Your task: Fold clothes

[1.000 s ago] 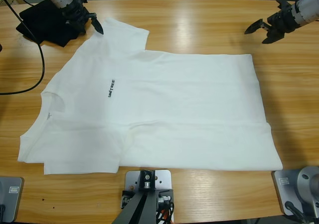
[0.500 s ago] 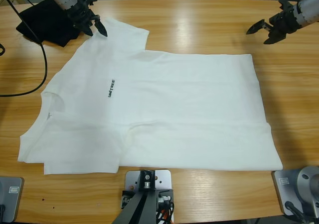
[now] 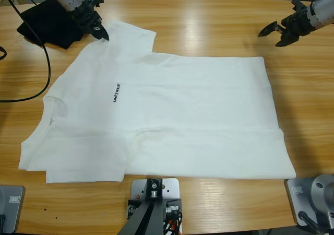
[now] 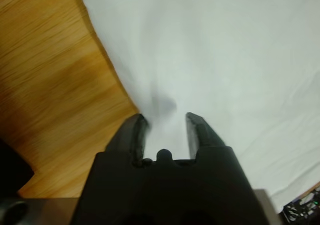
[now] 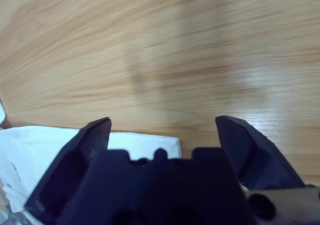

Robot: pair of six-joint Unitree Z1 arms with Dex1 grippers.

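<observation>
White T-shirt [image 3: 172, 115] flat on wooden table [image 3: 219, 26].

The white T-shirt [image 3: 167, 115] lies with its near side folded in, front up, over the middle of the bench [image 3: 219, 26], its neck toward the left edge and its hem toward the right edge. Small dark chest lettering [image 3: 115, 92] shows, and a neck label sits inside the collar. One short sleeve reaches toward the far left corner, the other toward the near edge. The black garment [image 3: 47, 23] lies bunched at the far left corner, just beside the far sleeve.
</observation>
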